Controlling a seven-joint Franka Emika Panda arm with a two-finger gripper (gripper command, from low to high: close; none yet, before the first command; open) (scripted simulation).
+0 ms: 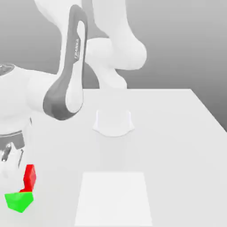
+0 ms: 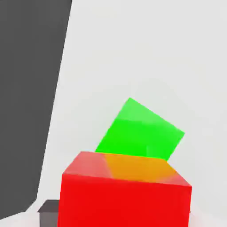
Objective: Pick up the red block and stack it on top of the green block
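Table: pale, under everything.
Arm [image 1: 66, 80]: bent over the table [image 1: 173, 146], at the exterior view's left.
Gripper [image 2: 124, 215]: holding the red block, fingers [image 2: 48, 213] on its opposite sides.
Red block [image 2: 124, 201]: between the fingers, raised.
Green block [image 2: 142, 133]: lower, outside the grip, partly hidden by red in the hand view.

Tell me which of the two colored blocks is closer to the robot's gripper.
The red block: it sits right at the gripper, large in the hand view and partly covering the green block, which lies beyond it.
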